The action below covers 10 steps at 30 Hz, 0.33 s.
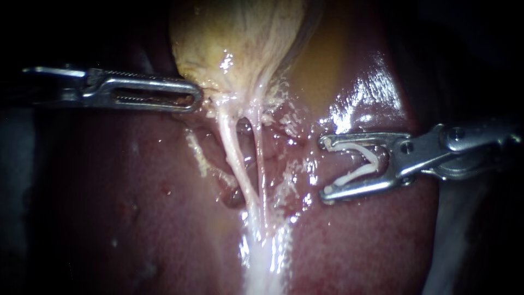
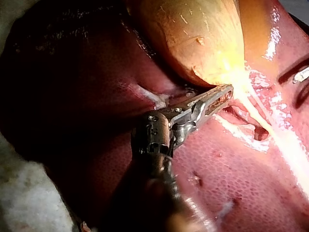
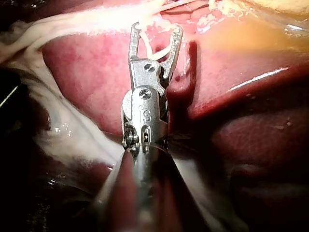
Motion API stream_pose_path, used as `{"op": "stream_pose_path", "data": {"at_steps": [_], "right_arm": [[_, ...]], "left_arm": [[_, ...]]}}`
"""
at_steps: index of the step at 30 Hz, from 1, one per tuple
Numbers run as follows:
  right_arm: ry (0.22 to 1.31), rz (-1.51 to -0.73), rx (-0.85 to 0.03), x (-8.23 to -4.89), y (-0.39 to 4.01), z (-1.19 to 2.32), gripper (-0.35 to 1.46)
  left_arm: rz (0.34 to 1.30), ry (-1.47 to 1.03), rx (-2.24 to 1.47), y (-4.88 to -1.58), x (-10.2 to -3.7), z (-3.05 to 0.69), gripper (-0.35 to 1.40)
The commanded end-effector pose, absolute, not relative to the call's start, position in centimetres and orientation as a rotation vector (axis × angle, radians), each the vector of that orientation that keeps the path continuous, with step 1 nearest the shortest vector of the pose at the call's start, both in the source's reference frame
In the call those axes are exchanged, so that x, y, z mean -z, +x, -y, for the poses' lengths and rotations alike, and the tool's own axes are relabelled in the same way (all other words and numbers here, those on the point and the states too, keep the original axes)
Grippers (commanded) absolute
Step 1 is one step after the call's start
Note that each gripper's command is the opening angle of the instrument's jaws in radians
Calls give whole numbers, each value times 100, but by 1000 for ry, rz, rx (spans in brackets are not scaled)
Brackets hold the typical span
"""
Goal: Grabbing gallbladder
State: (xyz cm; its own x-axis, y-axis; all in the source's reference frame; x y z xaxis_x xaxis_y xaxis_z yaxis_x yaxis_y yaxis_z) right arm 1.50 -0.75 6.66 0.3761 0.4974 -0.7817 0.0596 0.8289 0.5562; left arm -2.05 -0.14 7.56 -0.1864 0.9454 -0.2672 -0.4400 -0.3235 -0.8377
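OK, liver (image 1: 136, 218) fills most of the endoscope view: dark red, wet, glare on its right lobe. Gallbladder (image 1: 234, 33) sits top centre, pale yellow, tapering down to a narrow neck.

Left instrument (image 1: 191, 98): shaft comes in level from the left and runs straight across the liver. Slotted jaws are pressed together and pinch tissue. The rounded tip is against the gallbladder's lower left edge, right by the neck. Left wrist view agrees: jaws together, tip at the base of the gallbladder, which rises ahead of it.

Right instrument (image 1: 326, 169): shaft enters from the right at mid-height and tilts slightly down toward the tip. It sits over the right lobe, well apart from the gallbladder. Jaws are spread in a wide V and point at the tubes. Can't tell if the lower jaw touches the liver surface.

Two pale tubes run down from the neck side by side between the two instruments. The thicker left one (image 1: 234, 153) merges into a white strand at the bottom, and the thinner one (image 1: 258, 142) lies just beside it.

Clip (image 1: 355, 175): white, V-shaped, seated between the right instrument's jaws with one leg along each jaw. It's clear of both tubes.
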Motion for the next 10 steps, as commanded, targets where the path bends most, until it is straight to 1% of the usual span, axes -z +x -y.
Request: {"op": "stream_pose_path", "data": {"at_steps": [1,10], "right_arm": [[554,-1165,-299,-666,150,75,49],[554,-1165,-299,-666,150,75,49]], "left_arm": [[754,-987,-1711,-205,-756,14,-35],[753,-987,-1711,-205,-756,15,-35]]}}
